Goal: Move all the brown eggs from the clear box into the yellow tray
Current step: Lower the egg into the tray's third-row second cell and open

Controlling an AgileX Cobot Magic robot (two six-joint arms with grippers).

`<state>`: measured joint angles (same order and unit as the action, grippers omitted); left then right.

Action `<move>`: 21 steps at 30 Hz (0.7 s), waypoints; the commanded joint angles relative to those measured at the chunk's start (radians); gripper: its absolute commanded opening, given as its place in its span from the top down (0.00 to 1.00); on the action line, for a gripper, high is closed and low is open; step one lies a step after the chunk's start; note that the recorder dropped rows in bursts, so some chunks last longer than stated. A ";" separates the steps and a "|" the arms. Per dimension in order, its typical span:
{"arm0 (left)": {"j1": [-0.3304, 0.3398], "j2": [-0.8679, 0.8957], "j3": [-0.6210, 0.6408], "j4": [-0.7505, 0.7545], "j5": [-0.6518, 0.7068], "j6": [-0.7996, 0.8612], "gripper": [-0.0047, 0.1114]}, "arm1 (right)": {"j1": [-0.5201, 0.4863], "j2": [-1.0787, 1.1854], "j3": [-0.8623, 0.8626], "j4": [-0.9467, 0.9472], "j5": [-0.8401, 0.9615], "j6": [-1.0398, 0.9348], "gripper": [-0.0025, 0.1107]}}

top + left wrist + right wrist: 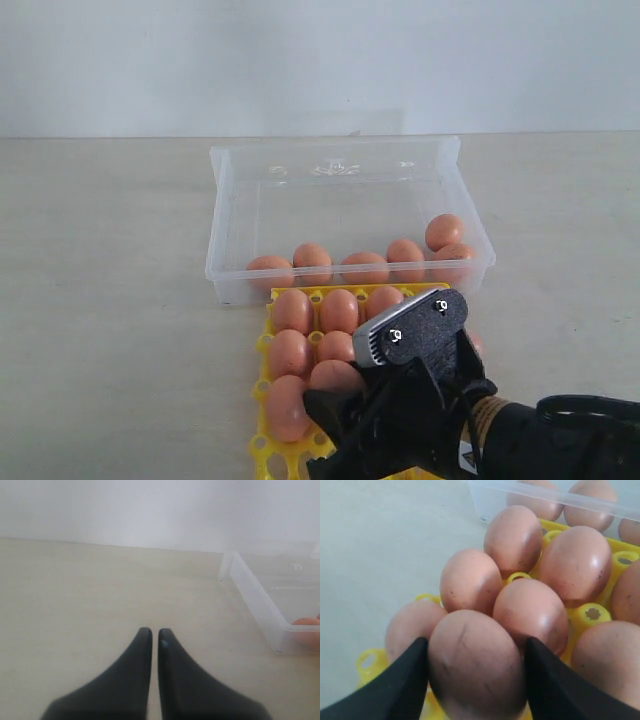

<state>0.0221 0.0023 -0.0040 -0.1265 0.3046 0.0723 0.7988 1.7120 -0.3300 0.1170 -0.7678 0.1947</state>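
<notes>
My right gripper is shut on a brown egg, both black fingers pressed against its sides, low over the yellow tray. Several brown eggs sit in the tray's cups just beyond it. In the exterior view the right arm covers the tray's near right part, with eggs showing in its left columns. Several more brown eggs lie along the near wall of the clear box. My left gripper is shut and empty over bare table, to the left of the box corner.
The box stands directly behind the tray, their edges nearly touching. Pale tabletop spreads to the left of both, and a white wall closes the far side.
</notes>
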 commanded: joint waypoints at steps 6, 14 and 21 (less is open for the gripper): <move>-0.004 -0.002 0.004 0.004 -0.013 0.004 0.92 | 0.002 0.005 -0.002 -0.072 0.112 0.043 0.92; -0.004 -0.002 0.004 0.004 -0.013 0.004 0.92 | 0.002 0.005 -0.002 -0.132 0.107 0.043 0.46; -0.004 -0.002 0.004 0.004 -0.013 0.004 0.92 | 0.002 -0.087 -0.002 -0.086 0.013 -0.043 0.46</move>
<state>0.0221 0.0023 -0.0040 -0.1265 0.3046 0.0723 0.7988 1.6770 -0.3321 0.0000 -0.7194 0.2111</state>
